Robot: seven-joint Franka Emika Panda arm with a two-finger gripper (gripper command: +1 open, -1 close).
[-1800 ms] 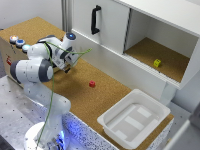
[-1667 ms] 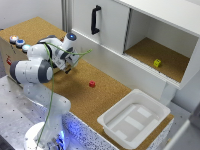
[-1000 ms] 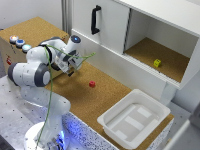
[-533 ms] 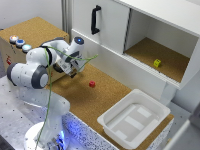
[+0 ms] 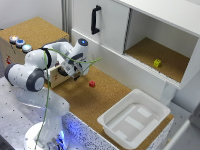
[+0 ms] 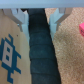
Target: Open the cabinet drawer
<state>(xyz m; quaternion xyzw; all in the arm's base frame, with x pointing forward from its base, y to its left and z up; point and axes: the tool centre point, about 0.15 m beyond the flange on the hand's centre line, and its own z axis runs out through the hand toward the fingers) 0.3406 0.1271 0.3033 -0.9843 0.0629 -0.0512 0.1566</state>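
The cabinet (image 5: 35, 30) is a low wood box with a cork top and coloured buttons (image 5: 19, 43), at the exterior view's left. Its drawer (image 5: 56, 76) sticks out a little from the side that faces the cork floor. My gripper (image 5: 68, 69) is right at the drawer's front edge. In the wrist view my gripper (image 6: 38, 19) is partly open, its pale fingers (image 6: 19, 17) a little apart over a dark gap. A tan panel (image 6: 10, 50) with a blue mark lies to one side of that gap. Whether a finger touches the drawer is unclear.
A small red cube (image 5: 92, 84) lies on the cork floor (image 5: 95, 100) close to my gripper and shows as a pink blur (image 6: 81, 27) in the wrist view. A white plastic tub (image 5: 135, 117) stands at the front right. The white cupboard (image 5: 107, 22) with black handle (image 5: 95, 20) holds a yellow cube (image 5: 157, 63).
My gripper has shifted slightly toward the exterior view's right and lower, away from the cabinet, and the drawer front has come out a little with it.
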